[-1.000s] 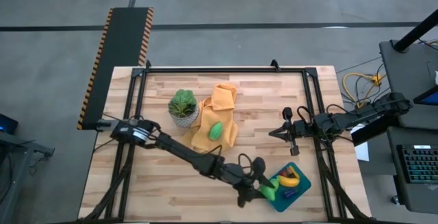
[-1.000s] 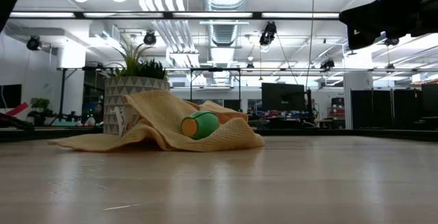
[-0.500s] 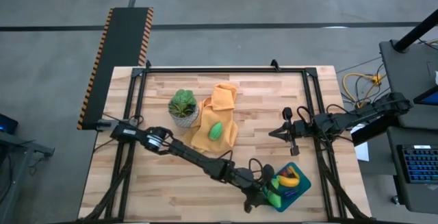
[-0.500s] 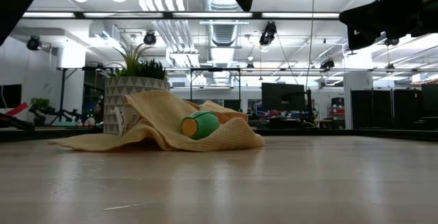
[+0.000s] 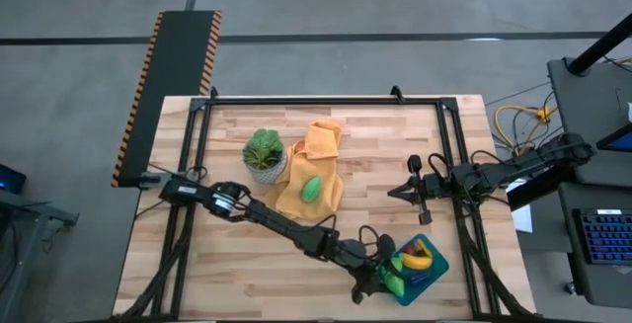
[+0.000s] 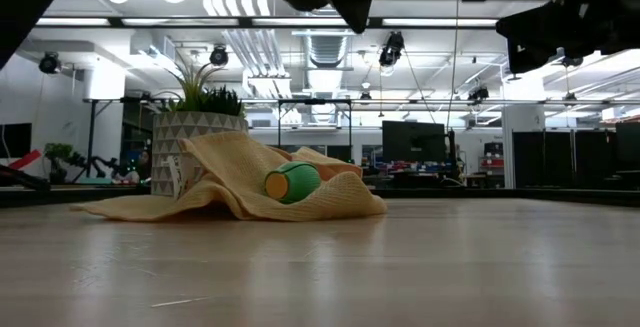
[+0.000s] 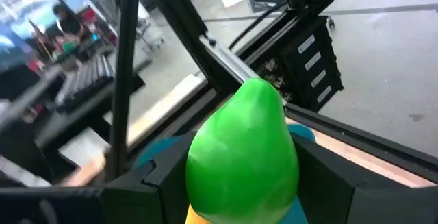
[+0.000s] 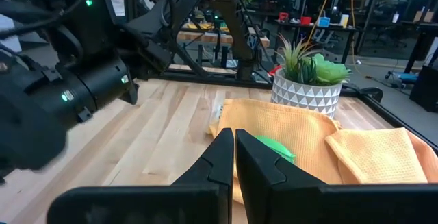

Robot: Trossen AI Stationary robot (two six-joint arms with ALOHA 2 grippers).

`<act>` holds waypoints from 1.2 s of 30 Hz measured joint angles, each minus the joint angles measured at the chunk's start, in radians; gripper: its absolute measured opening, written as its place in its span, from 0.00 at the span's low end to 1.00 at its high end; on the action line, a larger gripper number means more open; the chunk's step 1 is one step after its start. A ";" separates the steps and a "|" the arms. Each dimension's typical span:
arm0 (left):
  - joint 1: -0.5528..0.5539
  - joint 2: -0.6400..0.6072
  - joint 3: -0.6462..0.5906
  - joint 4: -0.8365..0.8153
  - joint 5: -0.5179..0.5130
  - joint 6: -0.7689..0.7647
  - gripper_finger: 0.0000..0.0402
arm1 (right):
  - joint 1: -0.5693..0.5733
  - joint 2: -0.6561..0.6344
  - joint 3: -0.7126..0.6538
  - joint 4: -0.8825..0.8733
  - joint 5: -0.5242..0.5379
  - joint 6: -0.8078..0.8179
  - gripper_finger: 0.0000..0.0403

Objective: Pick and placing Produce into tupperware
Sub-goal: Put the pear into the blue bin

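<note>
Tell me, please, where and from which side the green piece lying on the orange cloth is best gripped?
Probably from straight above, across its narrow middle. The green piece lies on its side on the orange cloth, elongated, with nothing over it. The potted plant stands close on one side, so a top approach looks clearest. The right gripper waits nearby; the left gripper already clamps a green pear at the tupperware.

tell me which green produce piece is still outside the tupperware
The green piece lying on the orange cloth beside the potted plant. The other green one is held in the left gripper at the teal tupperware.
</note>
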 joint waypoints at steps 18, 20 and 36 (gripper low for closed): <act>0.010 0.000 -0.039 -0.009 -0.001 -0.039 0.49 | 0.000 0.000 0.000 0.000 0.000 0.000 0.02; 0.011 0.000 -0.045 -0.010 -0.001 -0.039 0.49 | 0.000 0.000 0.000 0.000 0.000 0.000 0.02; 0.011 0.000 -0.045 -0.037 0.010 -0.041 0.61 | 0.000 0.000 0.000 -0.001 0.000 0.000 0.02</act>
